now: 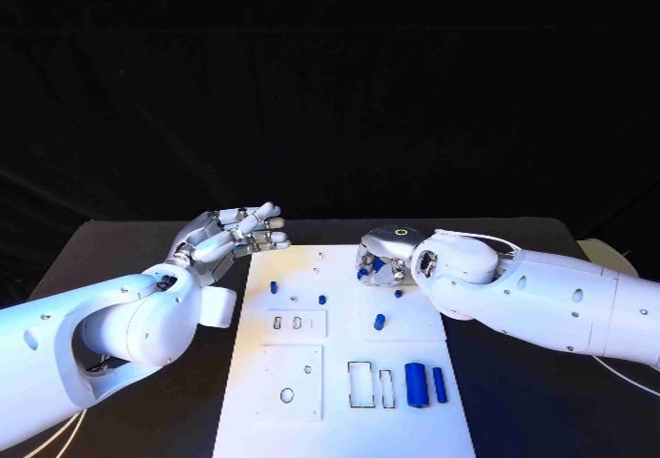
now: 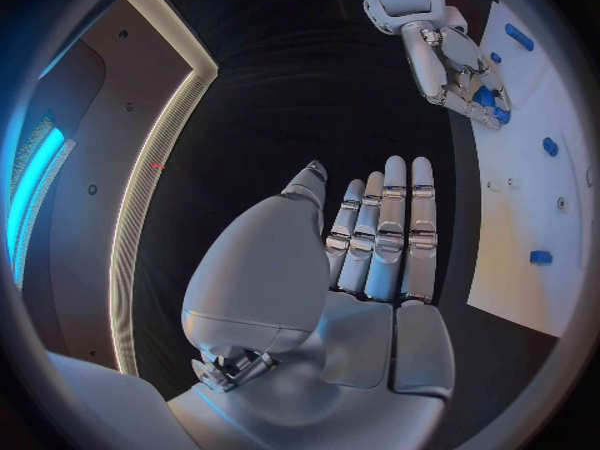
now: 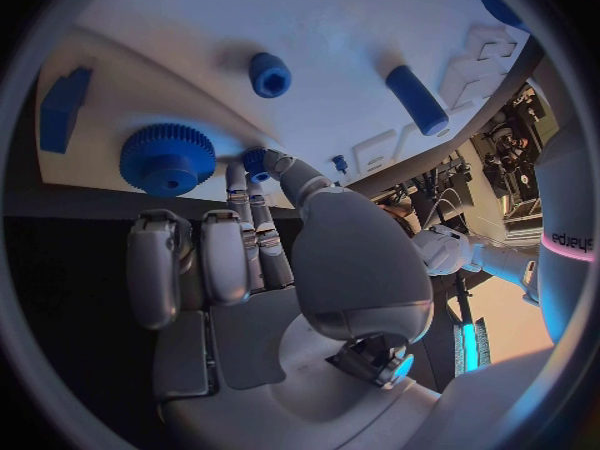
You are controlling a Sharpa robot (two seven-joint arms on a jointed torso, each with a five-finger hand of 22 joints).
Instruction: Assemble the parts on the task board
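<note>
The white task board [image 1: 344, 420] lies in the middle of the black table. My right hand [image 1: 386, 256] hangs over the board's far end with its fingers pointing down. In the right wrist view its thumb and a finger pinch a small blue part [image 3: 255, 159] just beside a blue gear [image 3: 168, 157] that stands on the board [image 3: 338, 30]. My left hand [image 1: 234, 235] is raised beside the board's far left corner, fingers straight and apart, holding nothing. The left wrist view shows that hand's flat palm [image 2: 363, 270] and, further off, the right hand [image 2: 458, 70] above the gear [image 2: 489, 98].
Loose blue parts lie on the board: a short peg [image 1: 274, 286], two more pegs [image 1: 399, 293] [image 1: 380, 321], a thick cylinder [image 1: 416, 385] and a thin bar [image 1: 439, 384] beside rectangular slots [image 1: 360, 385]. Near the gear are a blue cap [image 3: 270, 74], a cylinder [image 3: 415, 99] and a block [image 3: 63, 108].
</note>
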